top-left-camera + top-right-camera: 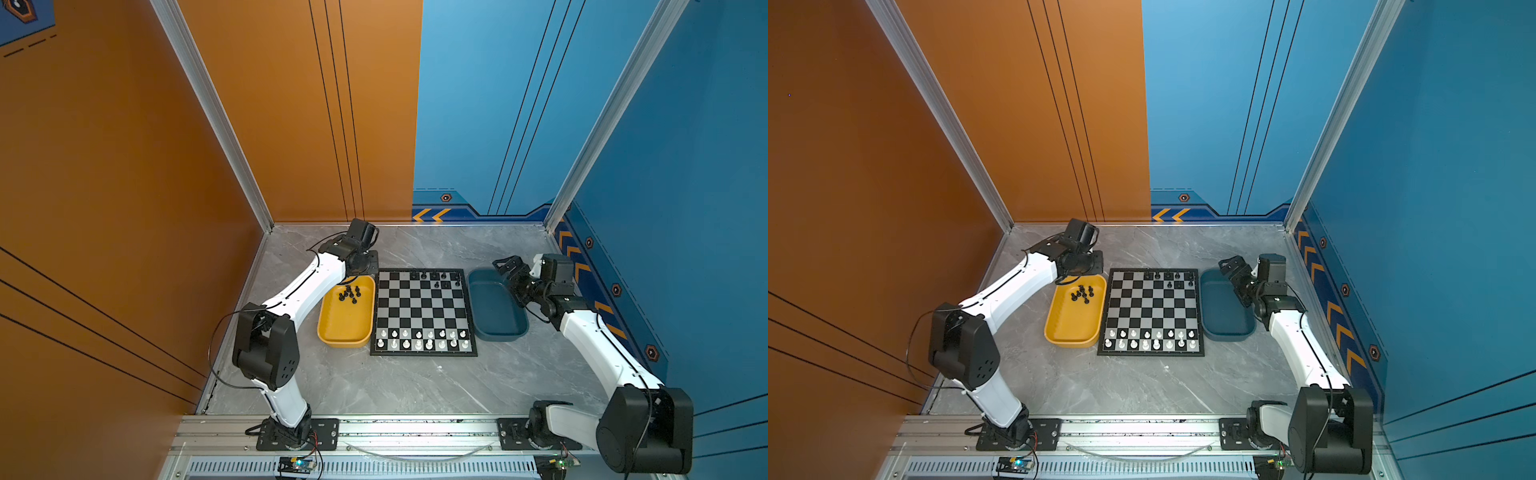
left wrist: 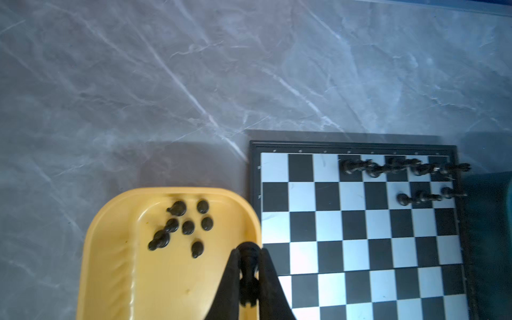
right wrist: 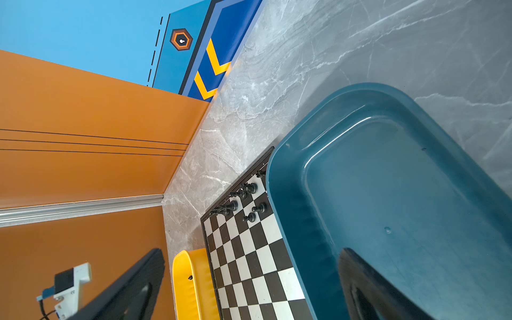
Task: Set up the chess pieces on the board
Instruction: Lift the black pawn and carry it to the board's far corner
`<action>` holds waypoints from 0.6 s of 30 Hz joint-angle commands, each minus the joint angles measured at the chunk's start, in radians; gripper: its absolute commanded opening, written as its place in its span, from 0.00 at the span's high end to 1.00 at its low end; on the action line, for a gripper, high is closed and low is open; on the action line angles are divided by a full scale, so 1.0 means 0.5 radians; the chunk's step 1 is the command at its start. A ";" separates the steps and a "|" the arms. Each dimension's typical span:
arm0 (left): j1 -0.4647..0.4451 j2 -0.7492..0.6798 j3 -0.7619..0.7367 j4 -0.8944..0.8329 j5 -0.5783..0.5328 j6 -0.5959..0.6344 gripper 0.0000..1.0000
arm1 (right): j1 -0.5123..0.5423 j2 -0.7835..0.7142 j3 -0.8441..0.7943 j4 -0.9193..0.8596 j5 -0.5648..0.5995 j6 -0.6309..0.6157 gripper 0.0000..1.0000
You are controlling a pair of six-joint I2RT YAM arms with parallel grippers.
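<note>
The board lies mid-table. Several black chess pieces stand along its far right rows, also in the left wrist view. More black chess pieces lie loose at the far end of the yellow tray, as the left wrist view shows. My left gripper is shut on one black chess piece, held above the tray's rim beside the board's edge. In both top views its wrist hides the jaws. My right gripper hangs open and empty over the blue tray's far end.
The dark blue tray sits right of the board and holds nothing. White chessmen fill the board's two near rows. Orange and blue walls close in the left, back and right sides.
</note>
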 commanded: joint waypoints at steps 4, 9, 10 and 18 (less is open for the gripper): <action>-0.081 0.292 0.250 -0.072 0.102 0.054 0.95 | -0.017 0.006 0.050 -0.036 -0.028 -0.041 0.00; -0.114 0.510 0.443 -0.128 0.115 0.090 0.95 | -0.031 0.005 0.045 -0.037 -0.032 -0.044 0.00; -0.118 0.549 0.472 -0.133 0.112 0.096 0.95 | -0.034 0.008 0.044 -0.037 -0.033 -0.044 0.00; -0.121 0.763 0.630 -0.220 0.050 0.122 0.96 | -0.046 0.027 0.043 -0.033 -0.039 -0.047 0.00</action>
